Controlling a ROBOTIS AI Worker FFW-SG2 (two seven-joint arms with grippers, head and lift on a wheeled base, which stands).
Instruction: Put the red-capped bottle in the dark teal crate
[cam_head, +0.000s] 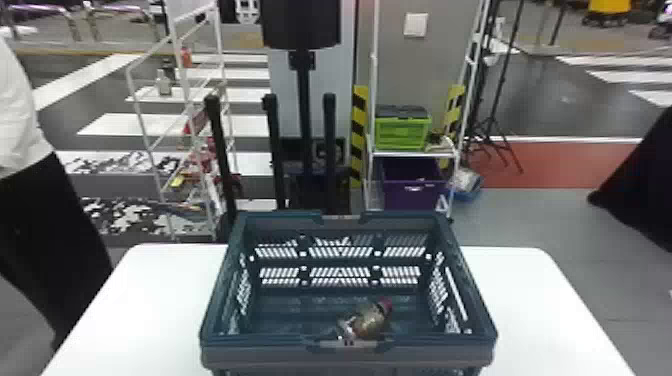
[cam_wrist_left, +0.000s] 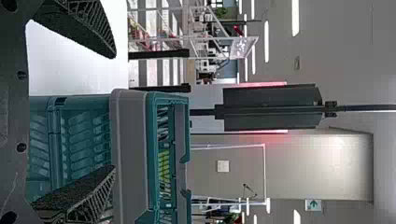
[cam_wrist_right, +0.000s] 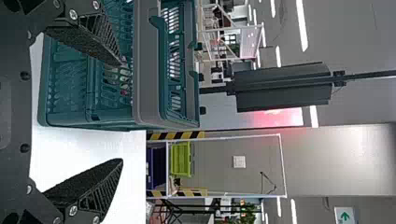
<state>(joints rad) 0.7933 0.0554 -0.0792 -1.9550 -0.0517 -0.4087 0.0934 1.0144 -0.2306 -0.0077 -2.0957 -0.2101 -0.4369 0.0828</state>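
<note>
Getting the red-capped bottle (cam_head: 370, 320) into the dark teal crate (cam_head: 250, 353) looked pretty much done, since it lay inside, and with the left gripper (cam_wrist_left: 115, 112) and right gripper (cam_wrist_right: 123, 112) both empty, fingers wide apart, next up was probably just backing off.

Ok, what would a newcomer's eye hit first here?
Probably the dark teal crate, in the middle of the white table. Then the red-capped bottle lying inside it, by the near wall, right of centre. Behind the table, the lime-green box on a white rack.
</note>
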